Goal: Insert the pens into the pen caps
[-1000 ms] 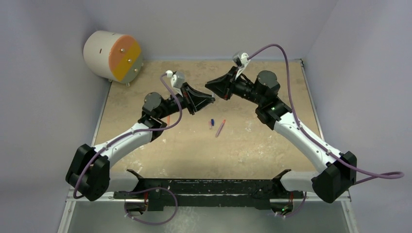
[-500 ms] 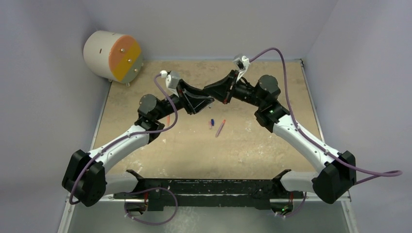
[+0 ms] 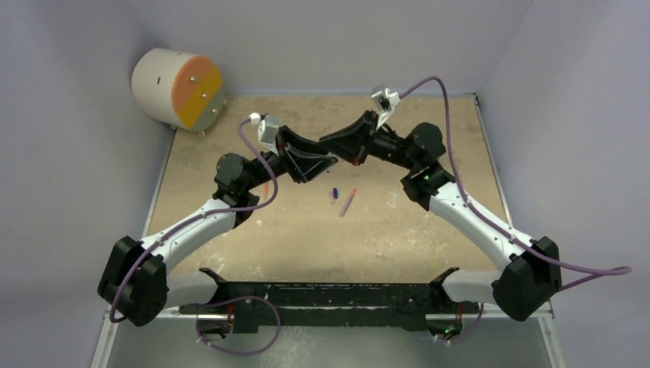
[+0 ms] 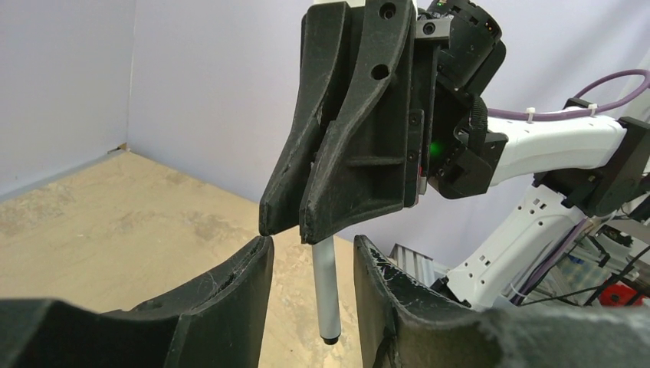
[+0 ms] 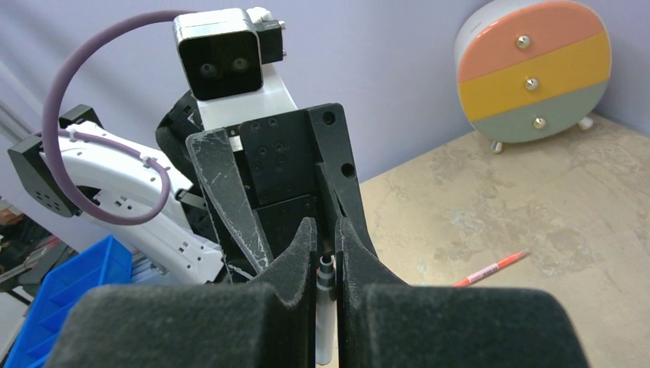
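The pens are split between the air and the sandy tabletop, where a striped drum sits on its side at the far corner, well away from both hands. The right hand and the left hand are raised and meet tip to tip above the middle of the tabletop. The right hand's fingers are pressed tight on the white pen, which hangs dark tip down out of its grip. The left hand is parted wide and holds nothing, one finger on each side of that pen with a gap on both sides. The mauve pen lies on the tabletop below and nearward of the two hands. The orange-red pen lies beside the left arm, behind the left hand. The dark blue cap lies just under the hands, beside the mauve pen, and the pinkish cap lies right against it, too small to tell whether they touch.
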